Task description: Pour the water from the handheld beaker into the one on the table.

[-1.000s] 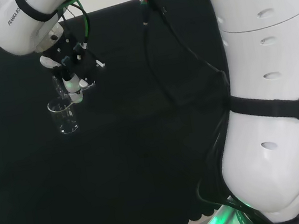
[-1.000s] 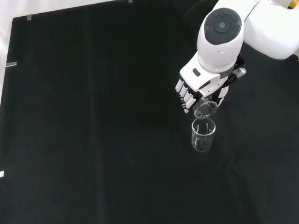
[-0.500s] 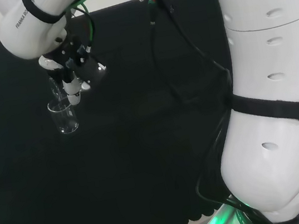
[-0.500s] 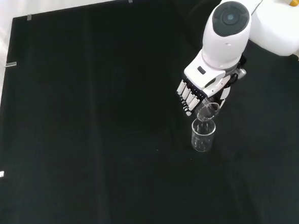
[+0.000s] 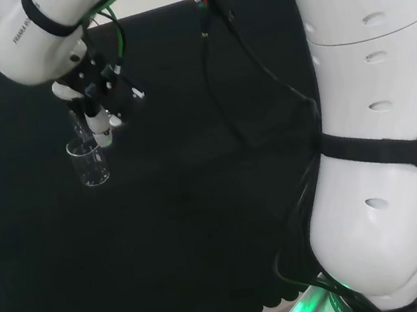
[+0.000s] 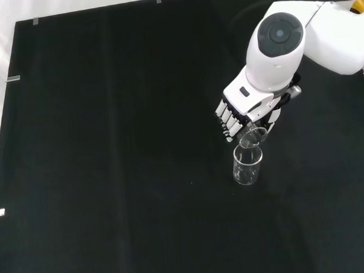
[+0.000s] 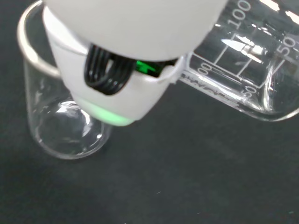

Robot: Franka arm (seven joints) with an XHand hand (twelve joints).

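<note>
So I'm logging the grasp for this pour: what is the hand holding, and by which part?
The hand holds a clear glass beaker, tipped over the standing clear beaker; its fingers curl round the side wall.

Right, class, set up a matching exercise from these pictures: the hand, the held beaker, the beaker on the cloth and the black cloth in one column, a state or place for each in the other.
Column 1:
1. hand
2. held beaker
3. standing beaker
4. black cloth

Column 2:
A. upright on the bench
B. covers the whole bench
C. tilted, its mouth over another rim
D. fingers curled round clear glass

Pairs: 1-D, 2-C, 3-A, 4-B
</note>
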